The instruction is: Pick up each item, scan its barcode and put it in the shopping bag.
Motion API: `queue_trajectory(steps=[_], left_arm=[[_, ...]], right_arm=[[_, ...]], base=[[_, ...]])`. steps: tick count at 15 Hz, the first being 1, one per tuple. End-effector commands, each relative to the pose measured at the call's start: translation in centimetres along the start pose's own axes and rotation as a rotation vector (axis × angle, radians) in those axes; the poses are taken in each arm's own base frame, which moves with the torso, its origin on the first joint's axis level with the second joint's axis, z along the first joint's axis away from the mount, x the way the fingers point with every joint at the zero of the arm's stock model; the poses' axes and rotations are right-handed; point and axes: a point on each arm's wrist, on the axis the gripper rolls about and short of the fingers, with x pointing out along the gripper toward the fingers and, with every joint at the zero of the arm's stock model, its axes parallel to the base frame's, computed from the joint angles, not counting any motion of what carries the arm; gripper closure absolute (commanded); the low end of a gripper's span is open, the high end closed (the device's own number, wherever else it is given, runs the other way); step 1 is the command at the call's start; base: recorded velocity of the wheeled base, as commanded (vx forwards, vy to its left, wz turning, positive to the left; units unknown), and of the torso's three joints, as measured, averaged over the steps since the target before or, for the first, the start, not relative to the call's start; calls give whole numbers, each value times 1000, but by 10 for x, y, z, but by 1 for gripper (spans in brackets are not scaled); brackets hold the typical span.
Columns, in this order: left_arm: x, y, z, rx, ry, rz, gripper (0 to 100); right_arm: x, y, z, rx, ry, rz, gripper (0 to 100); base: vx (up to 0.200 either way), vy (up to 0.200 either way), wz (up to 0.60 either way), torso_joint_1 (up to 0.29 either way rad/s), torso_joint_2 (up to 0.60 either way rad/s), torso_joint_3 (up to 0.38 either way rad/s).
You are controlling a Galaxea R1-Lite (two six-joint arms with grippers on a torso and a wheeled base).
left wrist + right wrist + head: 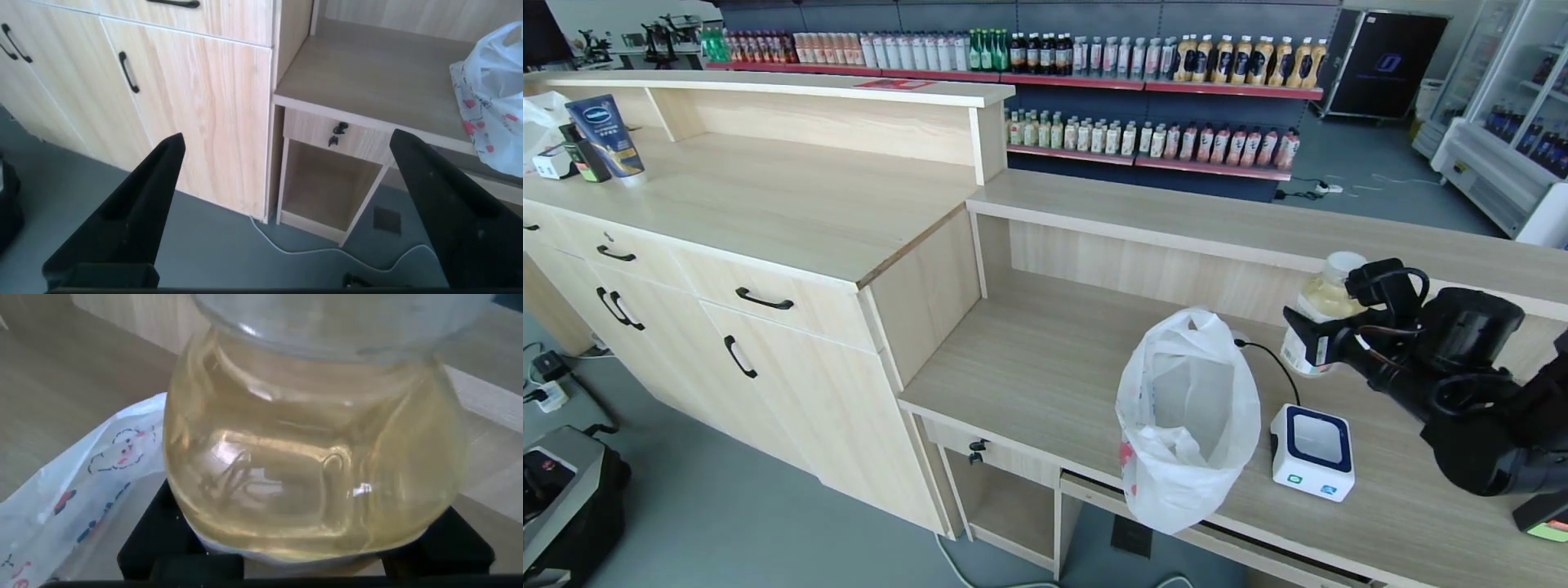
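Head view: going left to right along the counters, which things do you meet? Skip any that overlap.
Blue tube → shopping bag → scanner. The bottle overlaps the scanner, so omitted.

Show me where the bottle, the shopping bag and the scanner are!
bottle (1321, 300), head view, on its yellow liquid below the cap.
shopping bag (1168, 490), head view, on its lower front wall.
scanner (1313, 445), head view, on its top window.
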Motion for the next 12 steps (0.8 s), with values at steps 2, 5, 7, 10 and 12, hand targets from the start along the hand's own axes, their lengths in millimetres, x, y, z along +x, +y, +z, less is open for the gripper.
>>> queue_trajectory(steps=[2, 5, 7, 10, 12], left_arm=[[0, 0, 0, -1, 0, 0, 0], [0, 0, 0, -1, 0, 0, 0], [0, 0, 0, -1, 0, 0, 0], [0, 0, 0, -1, 0, 0, 0], [0, 0, 0, -1, 0, 0, 0]], right_arm=[[42, 42, -55, 27, 32, 137, 100], [59, 49, -74, 29, 22, 208, 100], [76, 49, -85, 29, 0, 239, 100], [97, 49, -99, 33, -25, 266, 100], [104, 52, -108, 36, -25, 269, 100]], base=[[0, 0, 0, 0, 0, 0], [0, 0, 0, 0, 0, 0], [0, 0, 0, 0, 0, 0], [0, 0, 0, 0, 0, 0], [0, 0, 0, 0, 0, 0]])
